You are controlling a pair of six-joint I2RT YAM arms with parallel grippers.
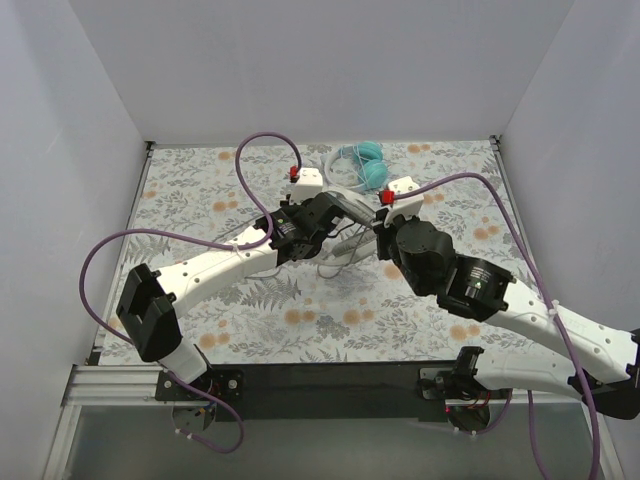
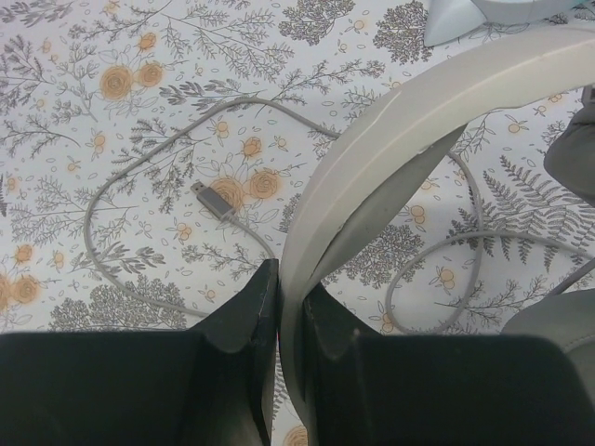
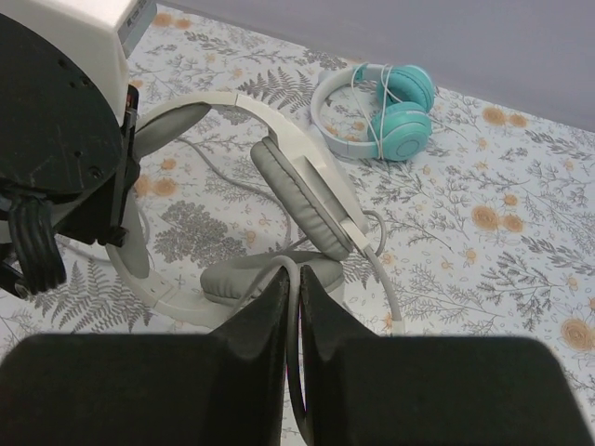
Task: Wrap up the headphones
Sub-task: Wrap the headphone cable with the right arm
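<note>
Two pairs show from above on the floral table (image 1: pixel 450 310): white-grey headphones (image 1: pixel 350 205) at mid-table where both arms meet, and teal headphones (image 1: pixel 366 166) just beyond, cord seemingly wound across them.

Left wrist view: the left fingers (image 2: pixel 244 316) pinch the pale headband (image 2: pixel 400 121) edge-on. The thin grey cable (image 2: pixel 121 177) sprawls in loose loops, its USB plug (image 2: pixel 213 201) lying free.

Right wrist view: the right fingers (image 3: pixel 256 321), nearly pressed together, pinch that cable just below an ear cup (image 3: pixel 288 195).

Risks: the thin cable may slip out, trailing loops could snag, and the narrowly held headband could twist.
</note>
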